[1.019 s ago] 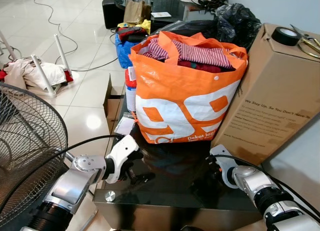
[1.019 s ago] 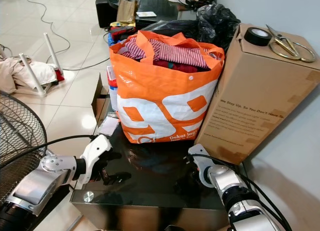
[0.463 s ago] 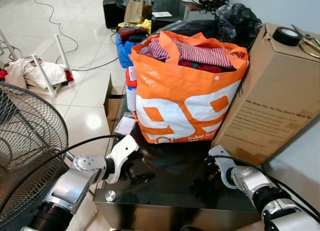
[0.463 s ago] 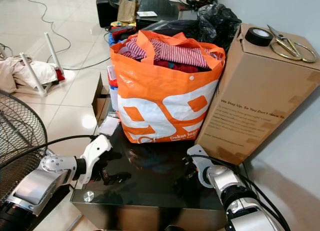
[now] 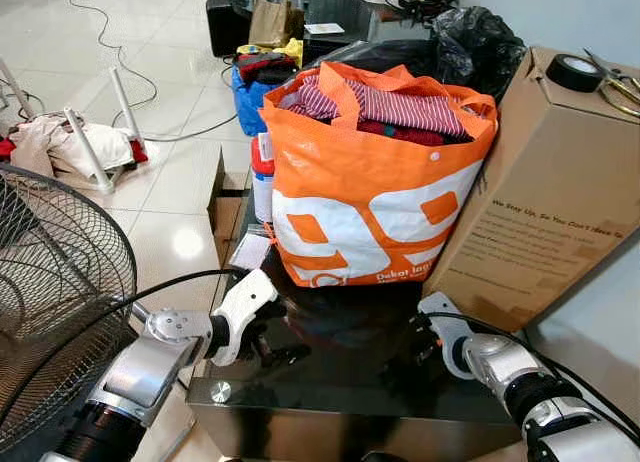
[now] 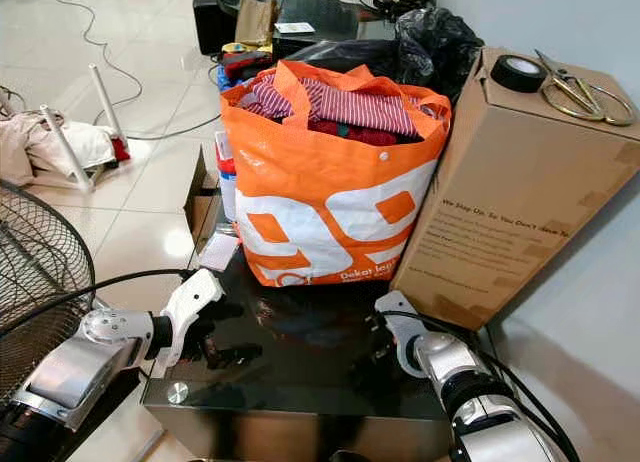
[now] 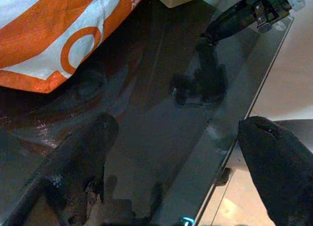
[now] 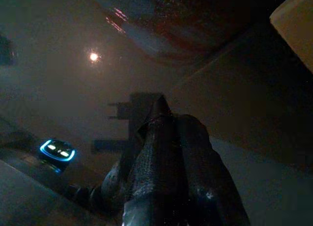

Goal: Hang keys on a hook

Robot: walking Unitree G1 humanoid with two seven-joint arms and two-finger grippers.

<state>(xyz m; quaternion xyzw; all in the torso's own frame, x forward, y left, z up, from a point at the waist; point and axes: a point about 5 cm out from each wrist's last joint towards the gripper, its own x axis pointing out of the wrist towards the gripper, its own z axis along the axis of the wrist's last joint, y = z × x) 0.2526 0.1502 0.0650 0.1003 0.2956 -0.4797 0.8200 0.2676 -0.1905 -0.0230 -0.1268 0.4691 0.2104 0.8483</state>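
No keys or hook can be made out for certain. My left gripper [image 5: 280, 347] rests open over the left part of the black glass table [image 5: 340, 387]; in the left wrist view its fingers [image 7: 83, 152] stand wide apart above the glass. My right gripper [image 5: 408, 354] is at the table's right side, shut, with its tips down on the glass [image 8: 161, 106]. A small dark shape [image 7: 195, 86] lies on the glass right under those tips. Whether it is keys or a reflection I cannot tell.
A full orange shopping bag [image 5: 370, 202] stands at the back of the table. A tall cardboard box [image 5: 540, 202] leans on its right, with a tape roll [image 5: 572, 72] and scissors [image 5: 620, 82] on top. A fan grille [image 5: 50, 282] stands on my left, cables and clutter on the floor beyond.
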